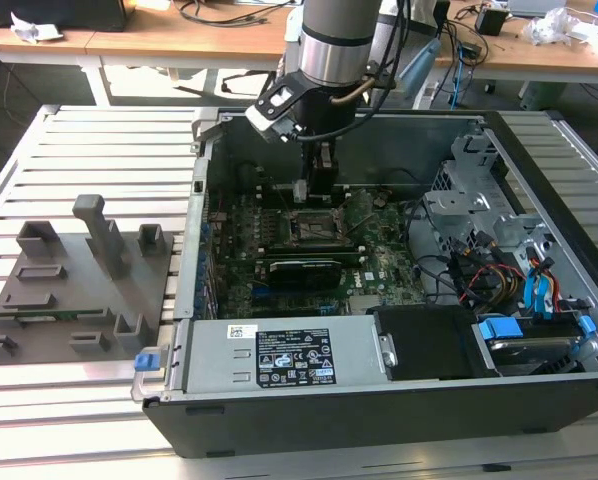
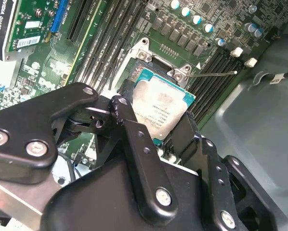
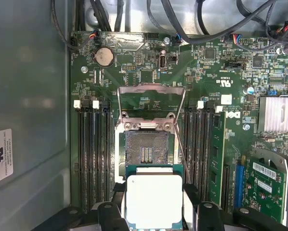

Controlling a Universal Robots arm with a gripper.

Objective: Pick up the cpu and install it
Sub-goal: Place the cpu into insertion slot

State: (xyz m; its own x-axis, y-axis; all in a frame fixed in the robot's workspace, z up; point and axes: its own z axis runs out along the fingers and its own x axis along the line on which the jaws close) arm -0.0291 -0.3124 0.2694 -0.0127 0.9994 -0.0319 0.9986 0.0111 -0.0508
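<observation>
On the exterior view's left, a grey fixture block (image 1: 74,280) sits on the slatted tabletop (image 1: 89,135). Beside it lies the open computer case (image 1: 379,400), with the arm (image 1: 334,40) reaching down inside. Its pincer (image 1: 314,192) is closed partway on the cpu (image 3: 153,201), gripping two opposite edges, with the silvery top showing in both wrist views. The cpu hangs close over the bare socket (image 3: 146,151), whose load plate (image 3: 151,96) stands raised; I cannot tell if they touch. Farther right are the drive bays (image 1: 499,328).

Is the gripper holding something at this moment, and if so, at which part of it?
The gripper holds the cpu by two opposite side edges, as both wrist views show; its metal top is uncovered.
</observation>
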